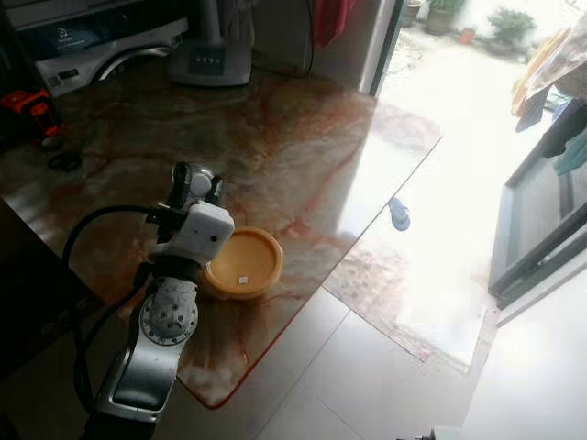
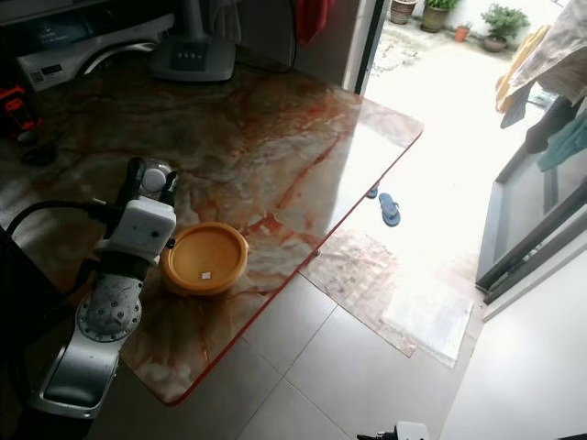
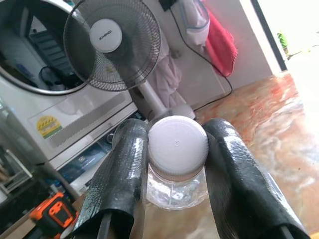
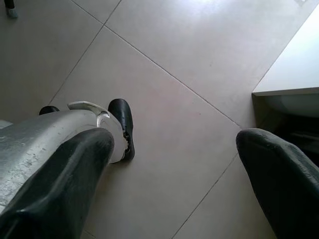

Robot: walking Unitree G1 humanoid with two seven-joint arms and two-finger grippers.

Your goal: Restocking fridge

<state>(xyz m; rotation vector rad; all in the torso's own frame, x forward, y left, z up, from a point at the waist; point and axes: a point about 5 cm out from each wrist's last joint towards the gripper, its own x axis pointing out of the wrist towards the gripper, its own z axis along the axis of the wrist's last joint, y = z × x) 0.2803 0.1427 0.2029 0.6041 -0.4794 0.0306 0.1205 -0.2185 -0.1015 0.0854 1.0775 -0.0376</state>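
- Your left hand [image 3: 177, 164] is clamped on a clear bottle [image 3: 177, 191]; the two fingers [image 3: 122, 174] press either side just under its white cap [image 3: 178, 145]. The bottle is held up above the bench [image 1: 303, 156], long axis along the camera's view, cap towards the wrist camera.
- The bottle lies directly between the fingers, so the relation that matters is already closed: judge the next move as the carry to the fridge. No fridge can be picked out in these views, so you will have to turn to find it.
- Just beside your left wrist, on the side nearer the bench edge, sits a yellow bowl [image 1: 244, 263]. It appears close to the arm; whether they touch I cannot tell. Lift clear before swinging that way.
- Beyond the bottle: a fan [image 3: 112, 45] on its base [image 1: 209, 62], a washing machine [image 3: 35, 74], an orange tool [image 1: 26, 103] near the far corner.
- Your right hand [image 4: 174, 179] hangs idle over the tiled floor [image 4: 189, 59], fingers well apart, holding nothing. The left arm has the job.
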